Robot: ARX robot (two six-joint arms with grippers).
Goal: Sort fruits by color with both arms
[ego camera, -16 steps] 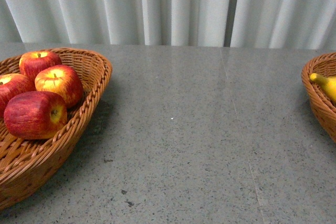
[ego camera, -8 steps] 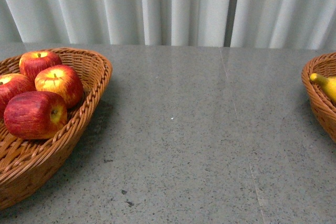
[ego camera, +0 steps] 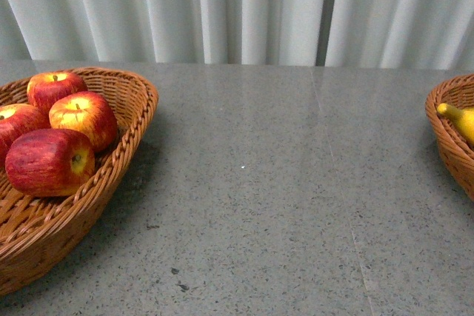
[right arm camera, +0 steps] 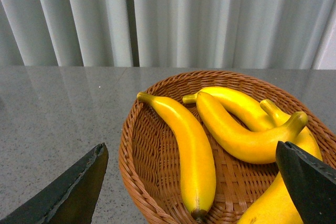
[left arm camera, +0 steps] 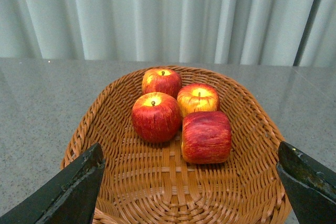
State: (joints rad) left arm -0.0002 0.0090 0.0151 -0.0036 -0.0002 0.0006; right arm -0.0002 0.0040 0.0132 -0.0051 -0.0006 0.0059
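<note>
Although three successive front views were compared, nothing has changed between them: fruit, baskets and table match exactly, and no arm enters that view. At 9 o'clock on the grey table [ego camera: 259,205] stands the left basket [ego camera: 137,120], holding four apples [ego camera: 83,118], none loose outside it. At 3 o'clock the right basket [ego camera: 444,135] shows one banana [ego camera: 461,120] tip at the frame edge.

Seen from the left wrist, the left gripper [left arm camera: 191,184] is spread wide and empty, hanging over the near rim of the basket with the apples [left arm camera: 155,117] grouped beyond it. Seen from the right wrist, the right gripper [right arm camera: 191,187] is likewise wide and empty, facing at least four bananas [right arm camera: 184,145] in their basket [right arm camera: 131,156].

Judgement: red sits apart from yellow, no fruit remains on the table, and the stillness suggests the sort is complete.
</note>
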